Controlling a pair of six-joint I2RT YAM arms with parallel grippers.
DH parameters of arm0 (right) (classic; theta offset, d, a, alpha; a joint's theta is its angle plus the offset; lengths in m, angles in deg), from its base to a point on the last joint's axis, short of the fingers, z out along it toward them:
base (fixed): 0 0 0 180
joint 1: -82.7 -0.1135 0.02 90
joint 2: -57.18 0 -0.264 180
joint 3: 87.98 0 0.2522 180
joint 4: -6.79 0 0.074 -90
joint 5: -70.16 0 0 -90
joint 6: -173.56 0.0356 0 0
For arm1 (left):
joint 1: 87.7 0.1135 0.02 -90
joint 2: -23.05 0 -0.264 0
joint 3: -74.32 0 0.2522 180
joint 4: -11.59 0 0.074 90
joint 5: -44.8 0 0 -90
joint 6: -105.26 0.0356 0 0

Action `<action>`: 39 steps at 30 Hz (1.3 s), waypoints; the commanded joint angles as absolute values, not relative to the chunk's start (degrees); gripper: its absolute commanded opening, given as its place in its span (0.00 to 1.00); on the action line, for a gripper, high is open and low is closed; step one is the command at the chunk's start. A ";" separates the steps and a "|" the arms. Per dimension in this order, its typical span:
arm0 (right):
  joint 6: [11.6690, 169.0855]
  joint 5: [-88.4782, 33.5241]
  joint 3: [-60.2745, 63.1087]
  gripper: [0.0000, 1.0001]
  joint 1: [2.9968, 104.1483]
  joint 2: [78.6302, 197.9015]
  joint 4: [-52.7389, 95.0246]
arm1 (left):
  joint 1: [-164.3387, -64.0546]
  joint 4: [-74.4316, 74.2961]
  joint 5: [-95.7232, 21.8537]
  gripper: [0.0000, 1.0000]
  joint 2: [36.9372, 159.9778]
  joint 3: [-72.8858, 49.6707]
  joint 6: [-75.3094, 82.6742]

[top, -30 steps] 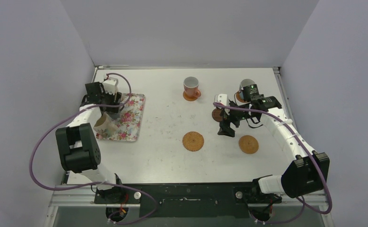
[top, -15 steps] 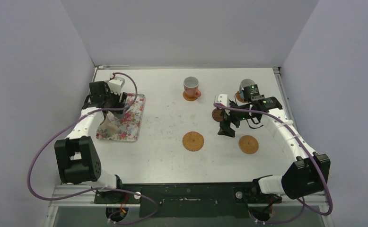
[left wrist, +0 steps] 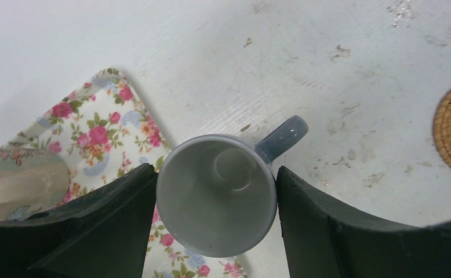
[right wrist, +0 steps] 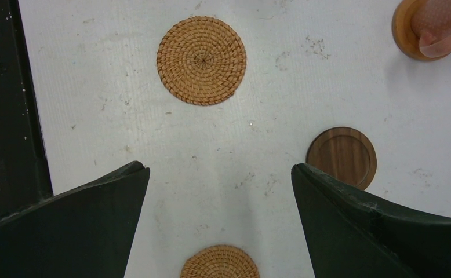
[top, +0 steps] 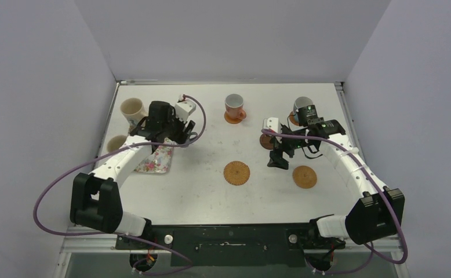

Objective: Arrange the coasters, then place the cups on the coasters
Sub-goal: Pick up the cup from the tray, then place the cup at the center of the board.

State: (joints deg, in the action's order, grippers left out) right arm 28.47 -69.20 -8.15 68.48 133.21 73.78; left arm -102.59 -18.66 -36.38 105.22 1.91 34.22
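My left gripper (left wrist: 214, 169) is shut on the small grey cup (left wrist: 216, 194), fingers on its two sides, handle pointing away. It hangs over the right edge of the floral tray (left wrist: 95, 124); in the top view that gripper (top: 184, 134) hides the cup. Two cream cups (top: 131, 108) (top: 117, 143) stand on the left part of the tray. A salmon cup (top: 233, 105) sits on an orange coaster. A bluish cup (top: 301, 105) sits at the far right. My right gripper (right wrist: 219, 168) hangs open over bare table between two woven coasters (right wrist: 201, 60) (right wrist: 219, 262) and the dark brown coaster (right wrist: 341, 156).
The floral tray (top: 156, 159) lies at the left of the table. One woven coaster (top: 236, 172) lies mid-table, another (top: 304, 176) to its right. Grey walls close in the table on three sides.
My left gripper has carried the grey cup rightward from the tray's middle to its right edge, uncovering the two cream cups. The right arm has stayed put.
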 commanded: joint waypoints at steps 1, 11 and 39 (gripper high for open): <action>26.12 -71.42 -8.87 1.00 68.86 132.81 73.02 | -106.51 -12.85 -35.81 0.00 104.14 -0.87 32.68; 24.97 -71.86 -8.74 1.00 68.77 135.26 73.76 | -116.03 -12.11 -39.09 0.00 111.53 -4.12 35.85; 23.71 -72.13 -9.04 1.00 68.81 135.67 74.25 | -120.83 -12.75 -34.88 0.18 115.90 -3.88 37.55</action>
